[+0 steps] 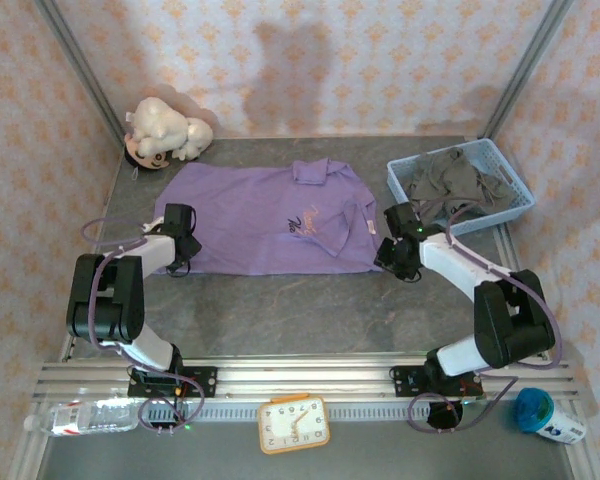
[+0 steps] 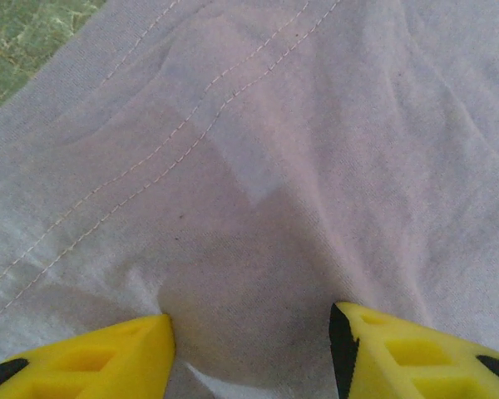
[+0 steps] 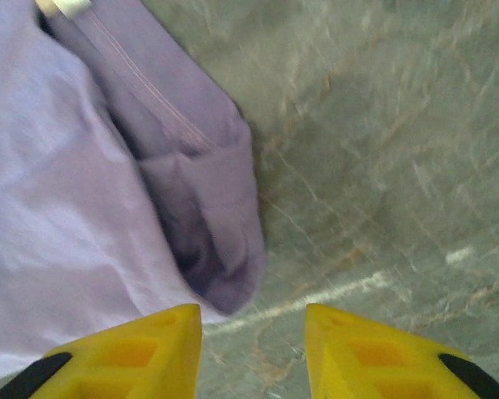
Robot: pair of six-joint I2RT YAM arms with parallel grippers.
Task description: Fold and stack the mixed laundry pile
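From above, the purple shirt (image 1: 265,215) lies spread flat in the middle of the tabletop (image 1: 310,300), logo side up. The grey shirt (image 1: 448,183) sits crumpled in the basket (image 1: 477,222) at the far right. A plush toy (image 1: 165,130) rests in the far left corner. The left hand (image 1: 180,228) is at the purple shirt's left edge and the right hand (image 1: 393,243) at its right edge, beside the basket. In the left wrist view, the yellow fingers (image 2: 108,357) stand well apart and press down on the purple cloth, which wrinkles between them. A double stitched seam runs diagonally ahead, and a bit of tabletop shows at the upper left. In the right wrist view, the fingers (image 3: 141,349) are apart and hold nothing. One is over the shirt's edge and the other over bare tabletop, with the folded collar end just ahead.
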